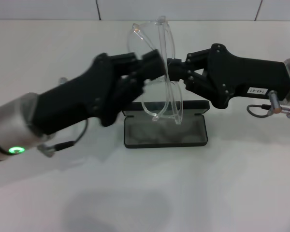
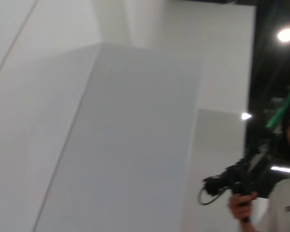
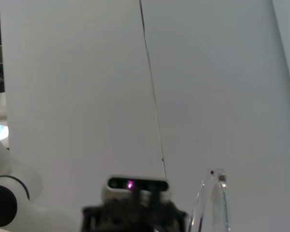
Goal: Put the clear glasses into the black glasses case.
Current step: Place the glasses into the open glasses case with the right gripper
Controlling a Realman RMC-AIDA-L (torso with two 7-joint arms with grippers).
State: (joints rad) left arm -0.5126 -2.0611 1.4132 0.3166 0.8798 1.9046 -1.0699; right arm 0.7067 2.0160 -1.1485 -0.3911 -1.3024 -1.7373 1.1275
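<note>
In the head view, the clear glasses are held in the air above the white table, turned on end so that one lens sits above the other. The left gripper reaches in from the left and is clamped on the frame at mid height. The right gripper reaches in from the right and meets the same part of the frame, its fingertips pinched on it. The black glasses case lies open on the table directly below the glasses, grey lining facing up, with its raised lid at the far side behind the lower lens. The glasses do not touch the case. The left wrist view shows white wall panels and, at the far edge, a person holding a dark device; neither the glasses nor the case appears. The right wrist view shows a white wall, one curved end of the clear glasses, and a dark gripper body with a lit camera module.
</note>
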